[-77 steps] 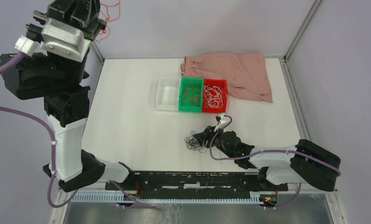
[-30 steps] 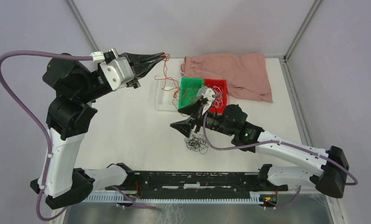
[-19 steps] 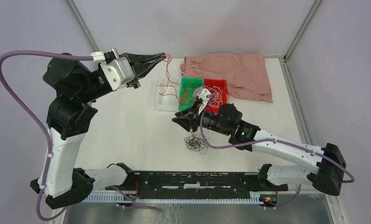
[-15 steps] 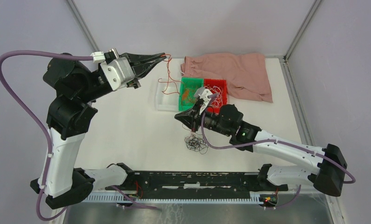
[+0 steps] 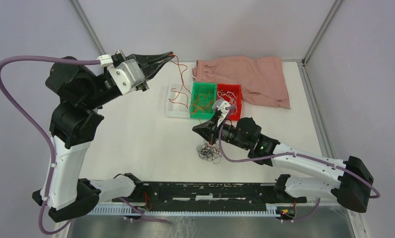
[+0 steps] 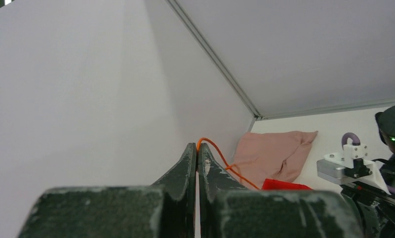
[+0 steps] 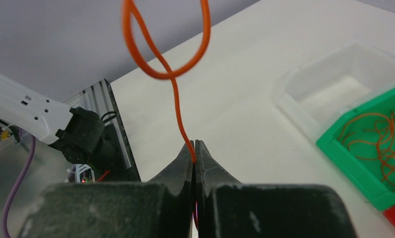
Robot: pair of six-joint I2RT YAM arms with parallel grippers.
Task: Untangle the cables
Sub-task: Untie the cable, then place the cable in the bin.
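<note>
One orange cable (image 5: 176,62) runs between my two grippers above the table. My left gripper (image 5: 171,53) is raised at the back left and is shut on the cable's upper end (image 6: 224,159); its tips (image 6: 197,145) show pressed together. My right gripper (image 5: 195,128) is lower, near the table's middle, and is shut on the lower end. In the right wrist view the cable makes a loop (image 7: 166,51) above the closed tips (image 7: 194,143). A small tangle of dark cables (image 5: 209,150) lies on the table just below the right gripper.
Three bins stand in a row at the back: a clear one (image 5: 174,110), a green one (image 5: 201,115) with orange-brown wires and a red one (image 5: 237,97) with white wires. A pink cloth (image 5: 252,78) lies behind them. The left arm's base (image 7: 81,139) shows in the right wrist view.
My right gripper was open beside the hanging orange cable; it has shut on the lower end and risen. The left gripper has kept its hold up high.
</note>
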